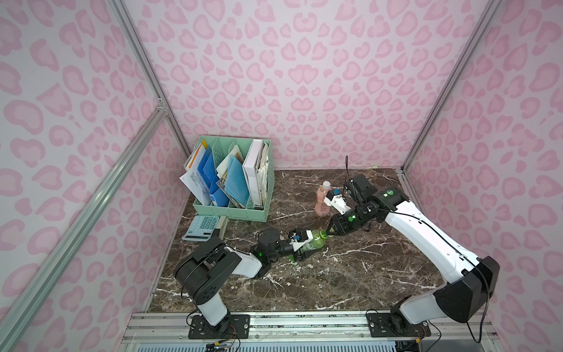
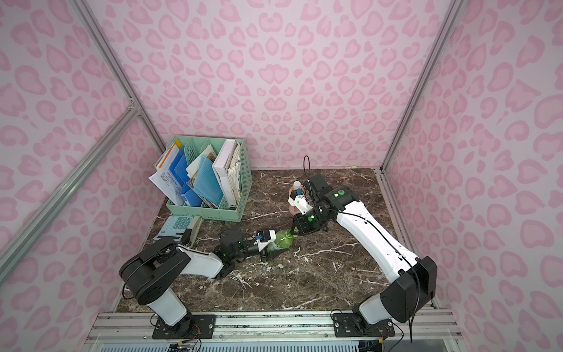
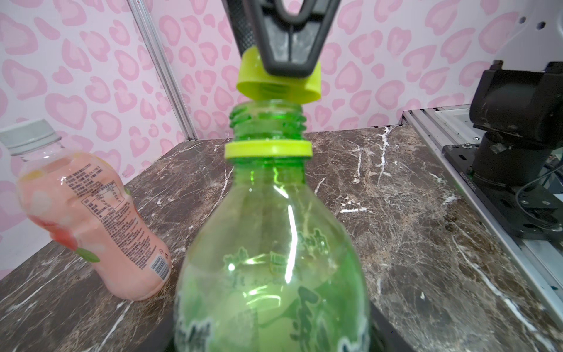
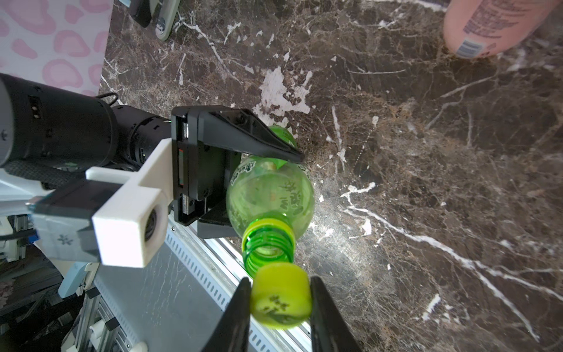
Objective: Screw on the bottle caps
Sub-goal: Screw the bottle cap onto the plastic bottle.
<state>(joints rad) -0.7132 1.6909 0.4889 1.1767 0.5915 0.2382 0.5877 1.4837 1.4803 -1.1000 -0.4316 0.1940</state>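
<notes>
My left gripper (image 1: 300,247) is shut on the body of the green bottle (image 1: 315,240), which it holds tilted in the middle of the table. One of its black fingers (image 4: 253,137) lies along the bottle (image 4: 271,195). My right gripper (image 4: 280,304) is shut on the yellow-green cap (image 4: 280,300), which has a dark mark on top. The cap (image 3: 278,87) hangs slightly tilted right at the bottle's threaded mouth (image 3: 268,122), and the threads show below it. The pink bottle (image 1: 323,201) stands behind with its white cap (image 1: 326,184) on it; it is also seen as pink bottle (image 3: 91,219).
A mint-green file basket (image 1: 234,179) full of folders stands at the back left, with a calculator (image 1: 204,227) in front of it. An aluminium rail (image 1: 274,323) carrying both arm bases runs along the front edge. Pink patterned walls close in three sides.
</notes>
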